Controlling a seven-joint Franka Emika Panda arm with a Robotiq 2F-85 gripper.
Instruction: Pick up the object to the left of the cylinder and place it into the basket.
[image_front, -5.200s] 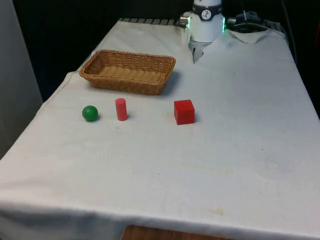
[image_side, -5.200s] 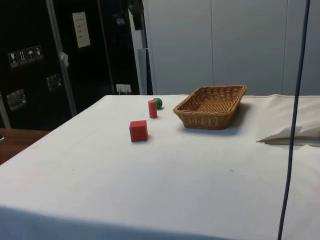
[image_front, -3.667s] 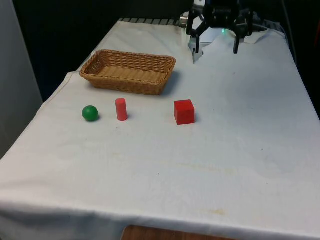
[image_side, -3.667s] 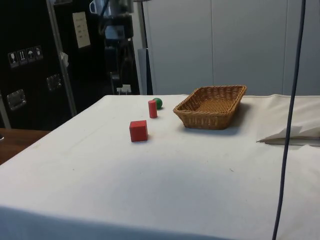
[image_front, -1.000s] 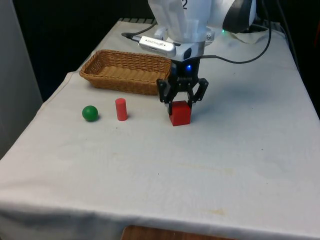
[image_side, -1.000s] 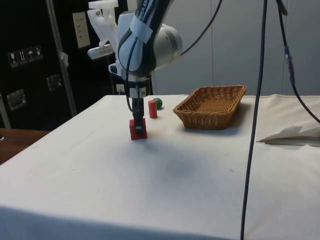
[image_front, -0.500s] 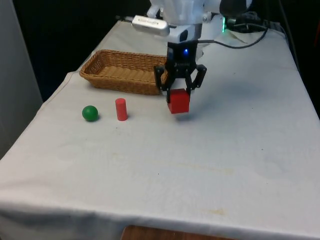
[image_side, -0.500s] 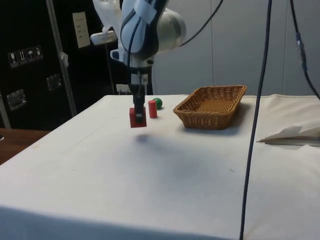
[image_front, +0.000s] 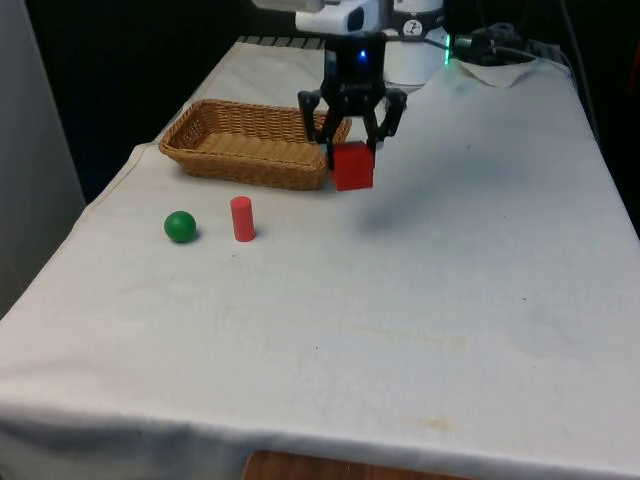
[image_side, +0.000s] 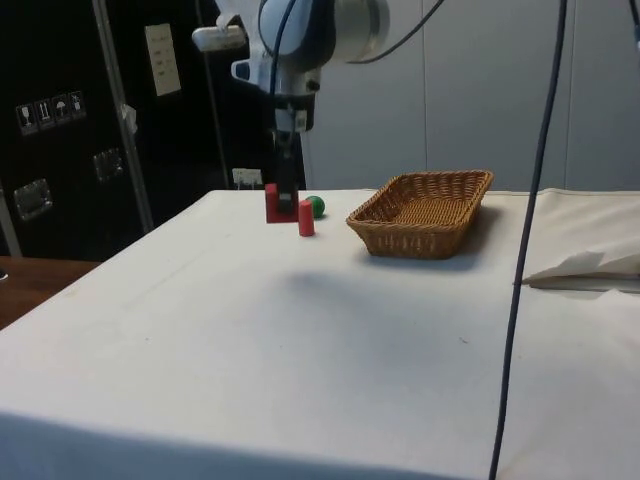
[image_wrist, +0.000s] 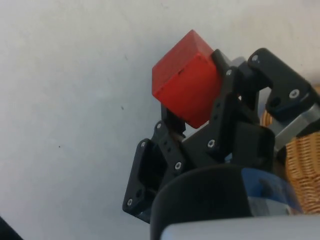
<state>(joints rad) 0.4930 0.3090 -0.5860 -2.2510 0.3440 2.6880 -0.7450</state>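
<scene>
My gripper (image_front: 352, 150) is shut on a red cube (image_front: 352, 167) and holds it in the air, just off the basket's corner on the front view's right. The wicker basket (image_front: 250, 168) has nothing in it. A red cylinder (image_front: 242, 218) stands upright on the cloth, with a green ball (image_front: 180, 226) to its left in the front view. In the side view the cube (image_side: 272, 203) hangs above the table beside the cylinder (image_side: 306, 217) and ball (image_side: 316, 206). The wrist view shows the cube (image_wrist: 186, 80) clamped between the black fingers (image_wrist: 227, 95), tilted, with basket weave (image_wrist: 300, 165) at the edge.
A crumpled white sheet (image_front: 500, 70) lies at the table's far end near the robot's base. A dark cable (image_side: 530, 200) hangs down in the side view's foreground. Open cloth stretches across the near half and the front view's right.
The gripper has lifted the red cube off the cloth and carried it up and towards the basket. Ball, cylinder and basket have not moved.
</scene>
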